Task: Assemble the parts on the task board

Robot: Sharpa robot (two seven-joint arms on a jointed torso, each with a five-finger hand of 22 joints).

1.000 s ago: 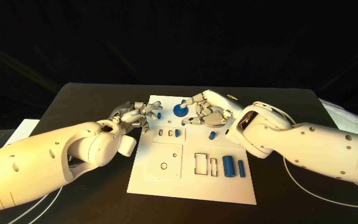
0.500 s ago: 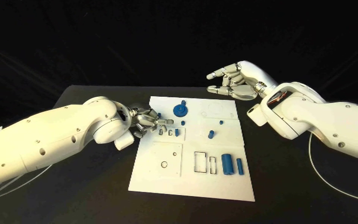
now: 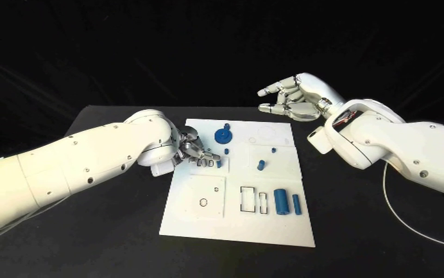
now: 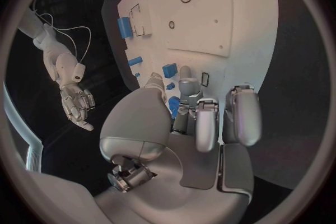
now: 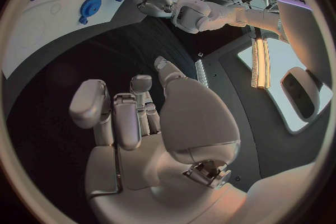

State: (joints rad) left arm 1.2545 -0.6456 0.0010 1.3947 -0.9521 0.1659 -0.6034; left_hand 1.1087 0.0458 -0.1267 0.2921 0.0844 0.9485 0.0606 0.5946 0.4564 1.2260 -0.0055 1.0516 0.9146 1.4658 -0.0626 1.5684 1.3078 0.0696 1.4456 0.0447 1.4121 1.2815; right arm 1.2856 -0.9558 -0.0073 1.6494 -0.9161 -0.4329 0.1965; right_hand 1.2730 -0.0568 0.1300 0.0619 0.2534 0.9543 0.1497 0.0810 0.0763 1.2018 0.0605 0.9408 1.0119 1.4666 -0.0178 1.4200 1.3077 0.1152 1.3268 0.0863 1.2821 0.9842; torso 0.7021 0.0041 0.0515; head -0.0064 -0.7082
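The white task board (image 3: 239,226) lies mid-table. My left hand (image 3: 198,151) is low at its left edge beside the small slots (image 3: 215,162). In the left wrist view the left hand (image 4: 189,117) holds nothing between thumb and fingers. My right hand (image 3: 291,101) hangs raised beyond the board's far right corner, fingers apart, holding nothing. A blue gear (image 3: 223,137) stands near the board's far edge. A thick blue cylinder (image 3: 281,203) and a slim one (image 3: 297,204) lie near the right edge.
Small blue pegs (image 3: 261,165) stand mid-board. Rectangular slots (image 3: 249,201) and a round hole (image 3: 203,205) are cut in the near half. A white cable (image 3: 393,207) runs over the table on the right. The right wrist view shows the board (image 5: 42,28) and gear (image 5: 89,7).
My right hand has lifted off the board by the gear and drawn back up to the right. My left hand has shifted slightly toward the small slots.
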